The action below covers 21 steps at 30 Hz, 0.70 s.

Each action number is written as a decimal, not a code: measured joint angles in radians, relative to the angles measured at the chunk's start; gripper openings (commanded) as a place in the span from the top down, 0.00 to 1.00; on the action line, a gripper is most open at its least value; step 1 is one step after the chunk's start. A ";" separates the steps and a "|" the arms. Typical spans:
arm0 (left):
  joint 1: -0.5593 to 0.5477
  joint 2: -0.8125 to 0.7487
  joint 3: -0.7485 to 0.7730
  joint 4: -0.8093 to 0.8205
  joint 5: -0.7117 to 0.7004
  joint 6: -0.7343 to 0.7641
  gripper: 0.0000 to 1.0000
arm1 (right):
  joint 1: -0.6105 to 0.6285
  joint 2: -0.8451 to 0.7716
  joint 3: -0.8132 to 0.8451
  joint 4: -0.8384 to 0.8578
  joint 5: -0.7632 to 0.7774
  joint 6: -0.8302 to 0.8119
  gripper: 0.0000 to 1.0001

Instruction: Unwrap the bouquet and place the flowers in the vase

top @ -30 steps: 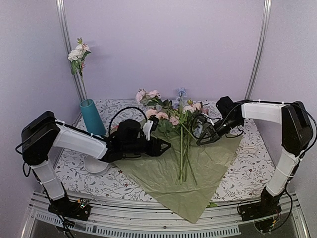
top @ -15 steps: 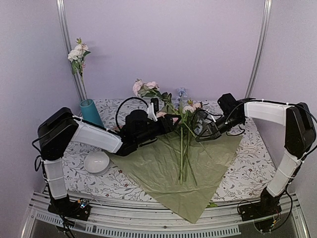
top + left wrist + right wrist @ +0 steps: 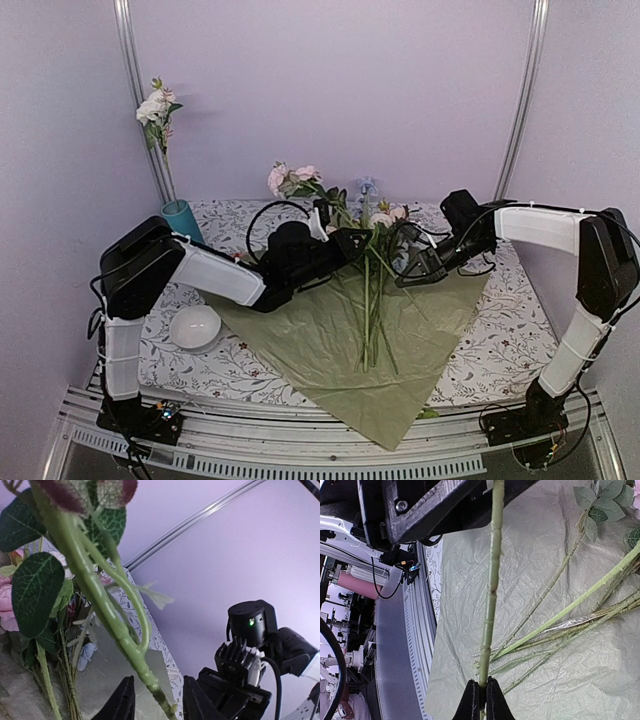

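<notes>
Handover step, I reckon: right gripper (image 3: pixel 480 698) pinches the cut end of one long green flower stem (image 3: pixel 490 580), left gripper (image 3: pixel 157 702) straddles it higher up, jaws not clamped yet, well right of the tall teal-blue cylinder vase (image 3: pixel 183 222), so next is clamp, release, carry.

Robotics lab test cell with a dressed tabletop

Plain lavender walls (image 3: pixel 330 90) box in a table (image 3: pixel 500 350) under a floral-print cloth. Bare aluminium rails (image 3: pixel 300 455) edge its front and metal poles (image 3: pixel 522 100) rise at the back corners. A white-and-black left arm (image 3: pixel 215 275) and right arm (image 3: pixel 540 225) are bolted on, and wiring (image 3: pixel 402 561) shows beyond the edge.
</notes>
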 measured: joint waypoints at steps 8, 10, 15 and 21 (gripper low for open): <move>0.010 0.017 0.032 0.046 0.040 -0.019 0.98 | -0.001 0.000 -0.004 0.010 0.007 -0.001 0.97; 0.010 0.017 0.035 0.060 0.052 -0.016 1.00 | -0.003 0.000 -0.004 0.014 0.013 -0.007 0.76; 0.011 0.014 0.034 0.060 0.085 0.013 1.00 | -0.028 -0.006 -0.003 0.014 -0.004 -0.047 0.48; 0.014 -0.119 -0.049 -0.021 0.134 0.111 1.00 | -0.137 -0.066 -0.008 0.069 -0.073 -0.092 0.45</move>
